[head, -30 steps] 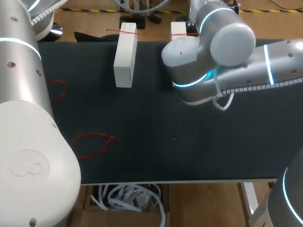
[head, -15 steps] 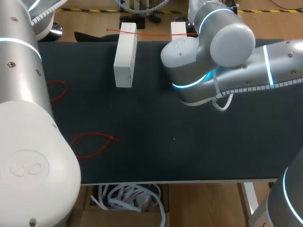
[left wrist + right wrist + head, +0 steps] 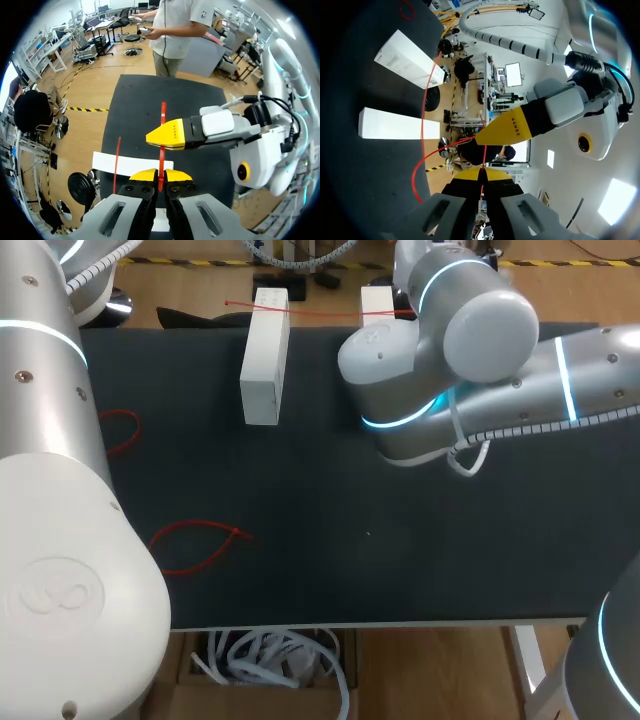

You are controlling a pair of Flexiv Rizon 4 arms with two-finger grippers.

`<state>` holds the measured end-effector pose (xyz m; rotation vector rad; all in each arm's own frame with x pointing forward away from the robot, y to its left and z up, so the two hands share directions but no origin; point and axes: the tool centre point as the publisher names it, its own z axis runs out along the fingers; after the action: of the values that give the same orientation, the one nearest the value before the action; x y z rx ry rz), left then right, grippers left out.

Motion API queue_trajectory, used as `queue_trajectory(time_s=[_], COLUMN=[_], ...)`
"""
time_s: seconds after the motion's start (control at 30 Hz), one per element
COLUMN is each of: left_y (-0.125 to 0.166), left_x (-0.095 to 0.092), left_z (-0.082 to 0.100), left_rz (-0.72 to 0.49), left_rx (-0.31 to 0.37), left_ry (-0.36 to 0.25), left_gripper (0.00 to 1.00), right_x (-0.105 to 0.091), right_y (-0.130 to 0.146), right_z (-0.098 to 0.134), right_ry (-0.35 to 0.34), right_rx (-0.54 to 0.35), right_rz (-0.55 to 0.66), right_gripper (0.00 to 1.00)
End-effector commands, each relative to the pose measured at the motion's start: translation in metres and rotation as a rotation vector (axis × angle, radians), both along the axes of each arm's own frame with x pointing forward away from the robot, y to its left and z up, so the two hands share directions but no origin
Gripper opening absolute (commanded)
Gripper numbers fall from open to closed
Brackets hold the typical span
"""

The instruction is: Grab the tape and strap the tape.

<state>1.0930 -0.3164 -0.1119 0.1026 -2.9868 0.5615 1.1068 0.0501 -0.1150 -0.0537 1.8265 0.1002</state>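
Clamping the yellow fingertips (image 3: 144,175) of the left gripper (image 3: 160,176) fully together on the red tape (image 3: 161,161), with no gap beyond the strip itself. Doing likewise with the right gripper (image 3: 481,175), pinching what looks like the same tape where it is curving away toward the blocks. Holding the two grippers nose to nose, probably so as to have both ends of the strap in hand for closing the loop. Running the tape across two white blocks (image 3: 265,355) at the upper middle of the head view, seemingly for binding them together. Counting two blocks, the second block (image 3: 377,302) half hidden behind the right arm (image 3: 480,330). Counting three red tapes: the held one, plus two loose tapes (image 3: 195,540) lying at the left on the black mat (image 3: 400,560). Seeing neither gripper in the head view.
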Motion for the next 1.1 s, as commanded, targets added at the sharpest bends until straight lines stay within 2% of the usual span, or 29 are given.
queue_trajectory(time_s=[0.03,0.47,1.1], left_y=[-0.001,-0.001,-0.001], left_x=[0.001,0.001,0.001], left_z=[0.001,0.001,0.001], left_rz=[-0.001,-0.001,-0.001], left_rx=[0.005,0.005,0.005], left_ry=[0.003,0.003,0.003], left_gripper=[0.00,0.00,0.00], right_x=[0.000,0.005,0.001], right_y=[0.002,0.007,0.015], right_z=[0.002,0.004,0.001], right_ry=[0.010,0.005,0.015], right_rx=[-0.004,-0.011,-0.017], right_rz=[0.003,0.022,0.045], right_gripper=[0.00,0.00,0.00])
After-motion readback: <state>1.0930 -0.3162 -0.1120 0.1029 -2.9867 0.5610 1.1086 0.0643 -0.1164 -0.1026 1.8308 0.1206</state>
